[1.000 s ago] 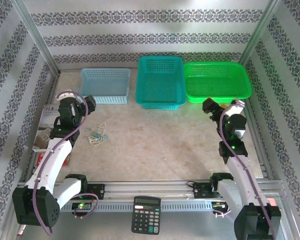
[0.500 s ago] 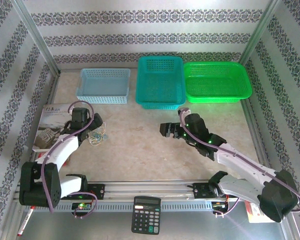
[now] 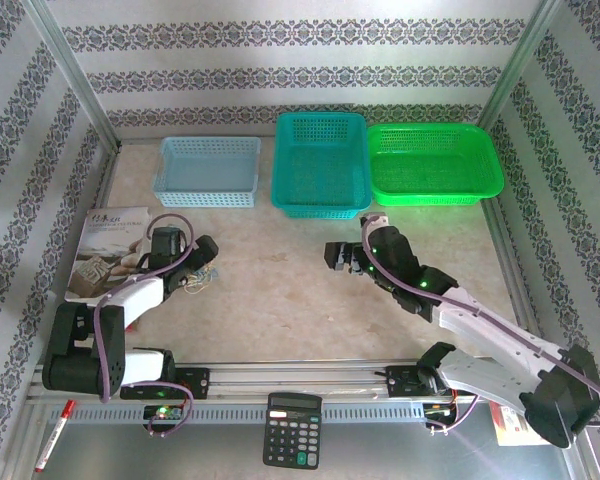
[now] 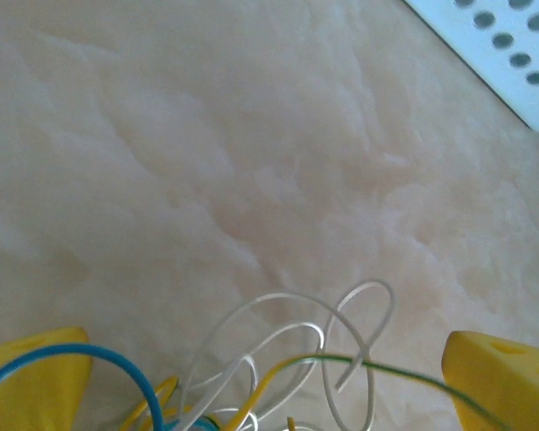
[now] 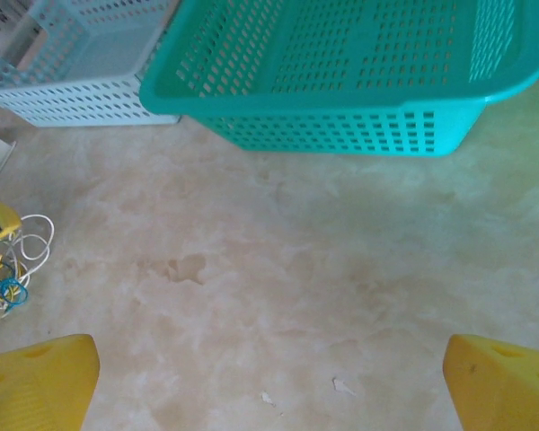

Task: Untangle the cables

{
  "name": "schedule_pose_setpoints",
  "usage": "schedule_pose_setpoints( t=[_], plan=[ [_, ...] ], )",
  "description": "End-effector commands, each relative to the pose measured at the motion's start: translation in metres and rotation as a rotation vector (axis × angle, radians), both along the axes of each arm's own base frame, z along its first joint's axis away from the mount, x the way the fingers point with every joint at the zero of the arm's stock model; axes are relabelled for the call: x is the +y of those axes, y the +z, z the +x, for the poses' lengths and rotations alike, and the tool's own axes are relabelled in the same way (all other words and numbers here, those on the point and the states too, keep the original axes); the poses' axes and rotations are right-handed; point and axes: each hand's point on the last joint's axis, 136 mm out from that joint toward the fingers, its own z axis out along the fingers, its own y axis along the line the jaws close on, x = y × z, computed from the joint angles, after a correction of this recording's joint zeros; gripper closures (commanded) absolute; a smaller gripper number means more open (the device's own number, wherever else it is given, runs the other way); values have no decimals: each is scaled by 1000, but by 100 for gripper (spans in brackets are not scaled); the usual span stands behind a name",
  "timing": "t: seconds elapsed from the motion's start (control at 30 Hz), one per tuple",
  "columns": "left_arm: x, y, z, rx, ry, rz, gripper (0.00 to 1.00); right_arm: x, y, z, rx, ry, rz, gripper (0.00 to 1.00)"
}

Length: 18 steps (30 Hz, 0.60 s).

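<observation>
The cables (image 4: 287, 359) are a small tangle of thin white, yellow, blue and green-yellow wires on the beige table. My left gripper (image 4: 269, 386) hangs low over them, open, its yellow fingertips (image 4: 36, 377) standing on either side of the loops without closing on any. From above, the left gripper (image 3: 200, 262) covers most of the cables (image 3: 202, 279) at the table's left. My right gripper (image 3: 332, 256) hovers open above bare table near the middle, pointing left. In the right wrist view the right gripper (image 5: 269, 386) holds nothing and the cables (image 5: 4, 269) lie at the far left edge.
Three baskets line the back: light blue (image 3: 208, 172), teal (image 3: 320, 160) and green (image 3: 435, 163). The teal basket (image 5: 341, 72) sits just beyond the right gripper. A magazine (image 3: 105, 250) lies left of the cables. A calculator (image 3: 292, 430) rests on the front rail.
The left arm has come down onto the cable tangle. The right arm has swung from the right side, by the green basket, to the middle of the table. Both grippers have stayed open.
</observation>
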Motion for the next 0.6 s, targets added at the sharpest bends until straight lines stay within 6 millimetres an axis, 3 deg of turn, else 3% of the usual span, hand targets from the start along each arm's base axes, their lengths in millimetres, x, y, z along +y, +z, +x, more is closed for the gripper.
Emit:
schedule_pose_setpoints(
  t=[0.0,0.2,0.47,0.57],
  plan=[
    [-36,15,9,-94,-54,-103,0,-3,12,1,-39,25,-36,2],
    [-110,33,6,-179,-187,-127,0,-4,4,1,-14,40,-54,3],
    [-210,40,5,-222,-324,-231,0,-9,1,10,25,18,-30,6],
    [-229,50,9,-234,-356,-251,0,-5,4,12,33,35,-11,7]
  ],
)
